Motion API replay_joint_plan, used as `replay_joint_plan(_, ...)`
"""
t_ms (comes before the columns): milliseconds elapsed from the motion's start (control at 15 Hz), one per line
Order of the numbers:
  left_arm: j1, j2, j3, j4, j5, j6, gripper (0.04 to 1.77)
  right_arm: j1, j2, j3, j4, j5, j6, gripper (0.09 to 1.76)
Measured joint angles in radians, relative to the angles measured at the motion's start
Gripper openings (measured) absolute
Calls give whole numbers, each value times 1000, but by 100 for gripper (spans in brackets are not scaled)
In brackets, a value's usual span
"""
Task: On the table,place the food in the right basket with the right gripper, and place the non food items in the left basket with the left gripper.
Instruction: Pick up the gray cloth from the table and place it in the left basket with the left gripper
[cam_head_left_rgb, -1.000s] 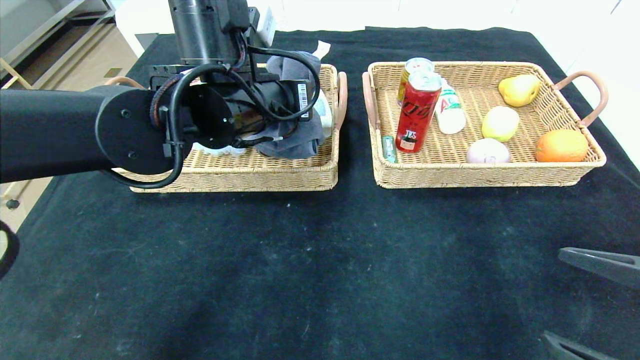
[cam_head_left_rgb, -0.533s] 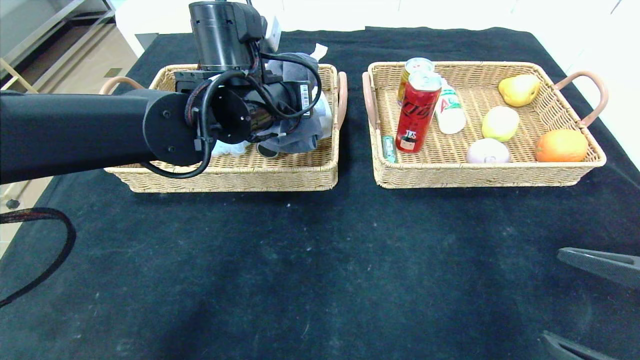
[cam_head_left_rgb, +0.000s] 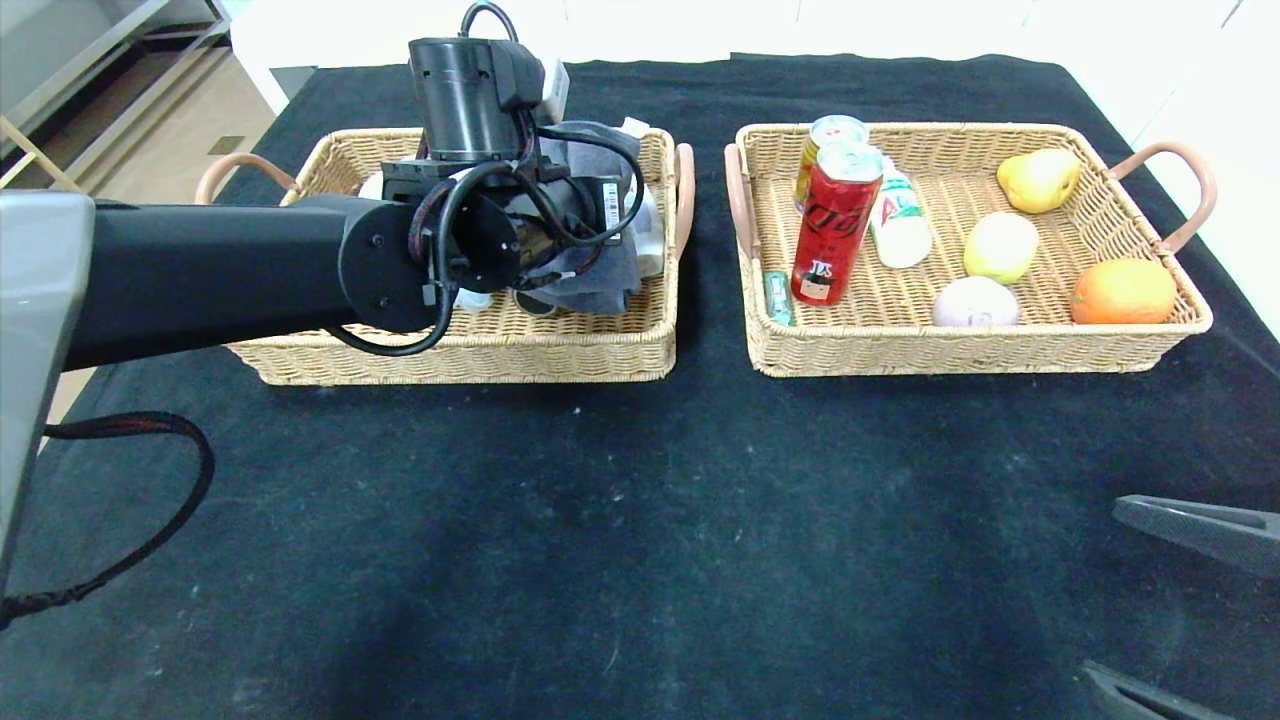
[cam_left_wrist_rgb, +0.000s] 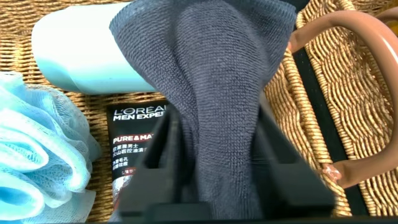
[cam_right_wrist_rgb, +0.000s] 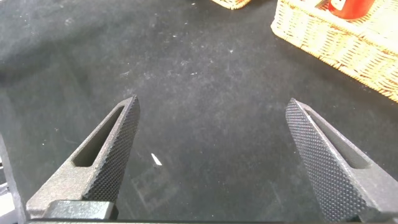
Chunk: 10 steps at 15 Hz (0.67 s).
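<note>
From the head camera my left arm covers most of the left basket (cam_head_left_rgb: 460, 350), so I see only scraps of what lies in it. The left hand (cam_left_wrist_rgb: 214, 155) is over that basket, and the wrist camera shows it clamped on a grey cloth (cam_left_wrist_rgb: 217, 81): the fabric runs up between the two dark fingers (cam_left_wrist_rgb: 158, 162) and bulges out past their tips. The cloth's long axis follows the line of the fingers, its free end pointing toward the basket's far side; its lower end is cut off at the frame edge. Under it lie a pale blue bottle (cam_left_wrist_rgb: 87, 56) on its side, a black tube (cam_left_wrist_rgb: 130, 143) with white lettering, partly hidden by a finger, and a blue mesh sponge (cam_left_wrist_rgb: 37, 149), cut off at the edge. The basket's brown handle (cam_left_wrist_rgb: 348, 93) sits just beside the cloth.

The right basket (cam_head_left_rgb: 960, 350) holds a red can (cam_head_left_rgb: 832, 225) standing upright, a second can (cam_head_left_rgb: 825, 135) mostly hidden behind it, a white bottle (cam_head_left_rgb: 900, 225) lying down, and fruit.

My right hand (cam_right_wrist_rgb: 217, 155) hovers over the bare black counter (cam_head_left_rgb: 640, 520) near the right edge, its fingers wide apart and holding nothing.
</note>
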Motion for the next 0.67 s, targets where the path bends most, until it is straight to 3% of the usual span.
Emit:
replay_joint_plan(333,-1,0,3,4,2,0,122,-1,5,1,0,-1,0,171)
replay_joint_plan(667,-1,-4,11,6,3,-1,145,-1,8,2,0,-1,-1,171)
